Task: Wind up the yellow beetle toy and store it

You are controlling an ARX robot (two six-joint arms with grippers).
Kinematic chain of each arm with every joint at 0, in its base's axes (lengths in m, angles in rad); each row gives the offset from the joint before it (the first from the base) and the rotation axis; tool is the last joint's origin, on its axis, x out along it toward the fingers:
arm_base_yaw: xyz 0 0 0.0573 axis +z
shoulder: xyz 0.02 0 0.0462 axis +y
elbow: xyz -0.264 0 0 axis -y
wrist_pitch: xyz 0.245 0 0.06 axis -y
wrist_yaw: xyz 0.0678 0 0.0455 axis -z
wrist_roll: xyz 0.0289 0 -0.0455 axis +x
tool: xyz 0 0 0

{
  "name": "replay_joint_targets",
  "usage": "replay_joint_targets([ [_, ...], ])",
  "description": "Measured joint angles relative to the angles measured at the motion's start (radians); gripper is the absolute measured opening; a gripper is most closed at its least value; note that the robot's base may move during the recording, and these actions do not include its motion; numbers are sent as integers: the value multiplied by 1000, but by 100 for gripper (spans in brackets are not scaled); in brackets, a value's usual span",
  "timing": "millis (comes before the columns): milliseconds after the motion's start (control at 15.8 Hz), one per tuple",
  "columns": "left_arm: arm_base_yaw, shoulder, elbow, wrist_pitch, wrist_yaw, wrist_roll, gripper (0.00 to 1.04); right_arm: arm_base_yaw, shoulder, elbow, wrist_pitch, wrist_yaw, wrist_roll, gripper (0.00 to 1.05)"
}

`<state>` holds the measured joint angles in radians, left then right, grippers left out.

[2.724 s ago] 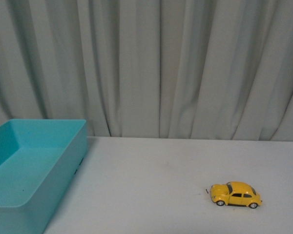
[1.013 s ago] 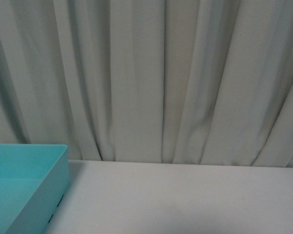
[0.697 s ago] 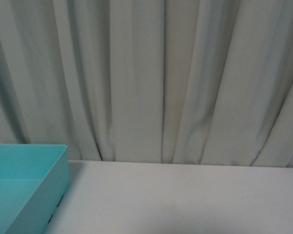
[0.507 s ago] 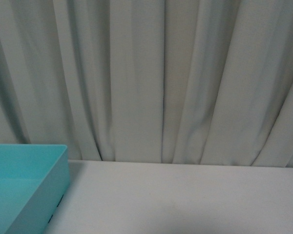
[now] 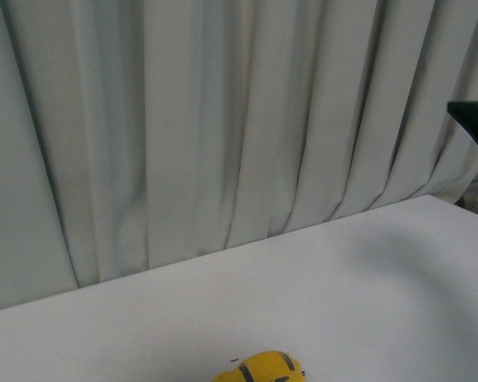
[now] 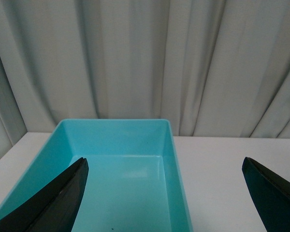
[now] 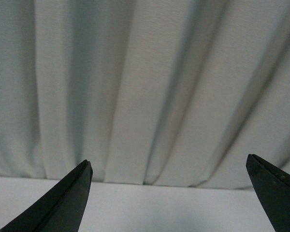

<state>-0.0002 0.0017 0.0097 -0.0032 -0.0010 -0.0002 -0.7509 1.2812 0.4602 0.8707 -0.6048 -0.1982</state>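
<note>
While left fingers gape, yellow beetle toy (cropped) rests.

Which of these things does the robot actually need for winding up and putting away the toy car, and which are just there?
For the job:
- yellow beetle toy, only partly in the front view
- turquoise bin, likely where the toy gets stored
- left tool and right tool, both open

Just there:
- white table
- grey curtain
</note>
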Motion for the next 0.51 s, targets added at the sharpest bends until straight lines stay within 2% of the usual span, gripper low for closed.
replay_joint_targets([
  [190, 0, 0, 0, 0, 0, 0, 98, 151, 135, 213, -280, -170, -204, 98],
  [253, 0, 0, 0, 0, 0, 0, 98, 201, 174, 280, -443, -224, -314, 98],
  [507, 0, 0, 0, 0, 0, 0, 98, 357, 309, 475, -1073, -233, -831, 98],
])
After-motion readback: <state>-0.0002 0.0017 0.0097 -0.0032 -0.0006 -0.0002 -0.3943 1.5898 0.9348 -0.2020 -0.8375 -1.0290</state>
